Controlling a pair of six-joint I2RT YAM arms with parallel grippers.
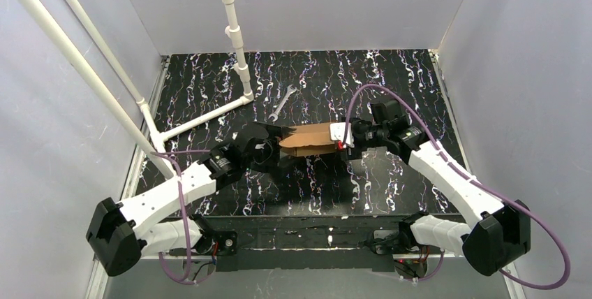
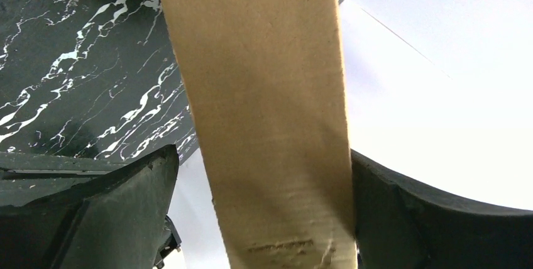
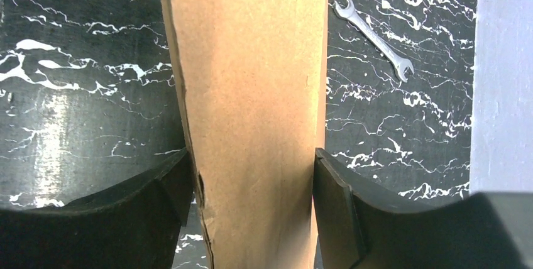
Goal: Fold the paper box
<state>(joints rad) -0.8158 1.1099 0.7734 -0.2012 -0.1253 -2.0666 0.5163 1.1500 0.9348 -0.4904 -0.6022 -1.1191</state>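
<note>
Paper box (image 1: pixel 307 138) is held over mid-bench (image 1: pixel 314 194), running left-right between the two grippers. It is lifted off the bench. Left gripper (image 1: pixel 282 135) at box's left end: box between its fingers, touching one, gap at the other. Right gripper (image 1: pixel 343 137) at box's right end, a finger against each side. Wrench (image 1: pixel 281 101) flat on bench just behind box, slightly left. Pipe frame (image 1: pixel 241 68) stands back-left on bench, behind left arm.

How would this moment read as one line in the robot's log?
paper box: between both grippers | left gripper: open around its end | right gripper: shut on other end
</note>
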